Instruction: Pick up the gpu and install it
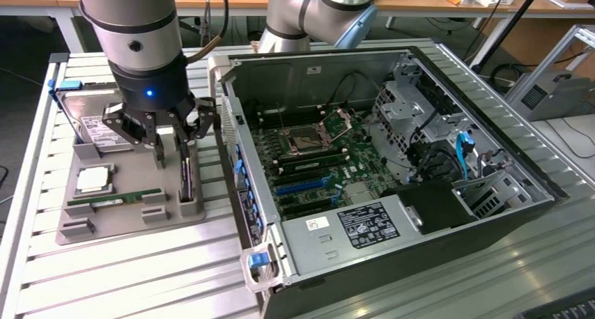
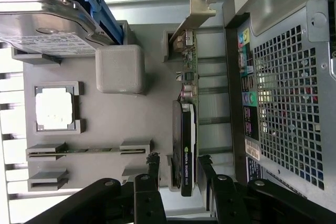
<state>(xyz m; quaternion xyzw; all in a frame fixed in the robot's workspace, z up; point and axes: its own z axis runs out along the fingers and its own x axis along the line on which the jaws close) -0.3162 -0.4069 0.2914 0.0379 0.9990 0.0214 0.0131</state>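
Pincer (image 1: 177, 149) part open, the arm hovers over the gpu (image 2: 187, 129), which stands on edge in its slot on the gray tray (image 1: 138, 174) beside the open computer case (image 1: 316, 72); a clean grasp likely means centring both fingers on the card's broad faces before closing.

This is a robotics lab or workshop. A robot arm (image 1: 139, 47) stands over a slatted metal table (image 1: 139, 277) that carries an opened computer case (image 1: 316, 72) and a grey parts fixture (image 1: 138, 171). In the exterior view, cluttered wooden workbenches (image 1: 419, 0) run along twelve o'clock, with aluminium framing (image 1: 569, 51) at two o'clock.
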